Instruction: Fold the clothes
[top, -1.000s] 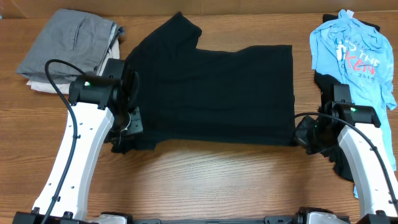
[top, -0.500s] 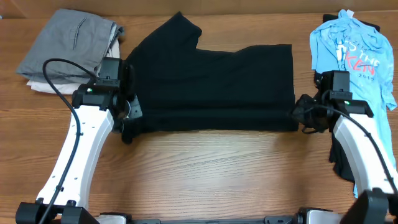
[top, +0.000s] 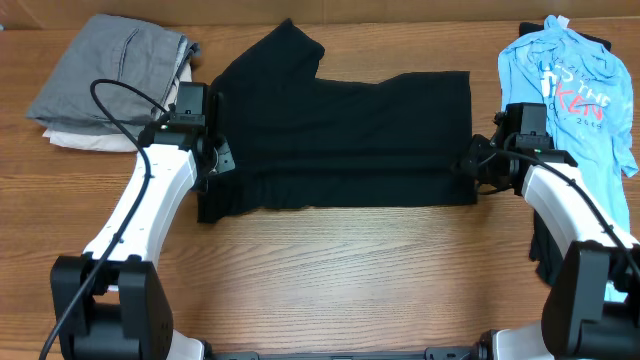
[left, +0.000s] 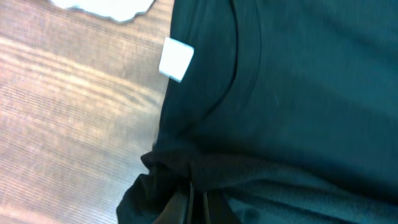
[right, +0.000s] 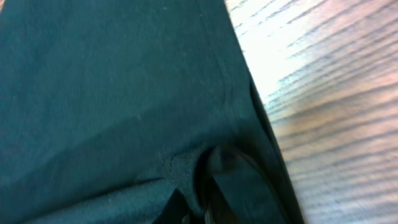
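Note:
A black T-shirt (top: 345, 135) lies spread across the middle of the table, its near edge lifted and carried back over the body. My left gripper (top: 212, 163) is shut on the shirt's left near edge; in the left wrist view the fingers (left: 198, 208) pinch dark cloth (left: 280, 93), with a white tag (left: 176, 59) ahead. My right gripper (top: 474, 165) is shut on the shirt's right near edge; in the right wrist view its fingers (right: 208, 211) are buried in bunched black cloth (right: 112, 81).
A folded grey garment (top: 110, 75) lies on a white one at the back left. A light blue printed T-shirt (top: 570, 90) lies over dark clothes at the right edge. Bare wooden table (top: 340, 270) runs along the front.
Both grippers have moved away from the front edge, carrying the shirt's near hem back over its body. The fold line has moved farther from the front.

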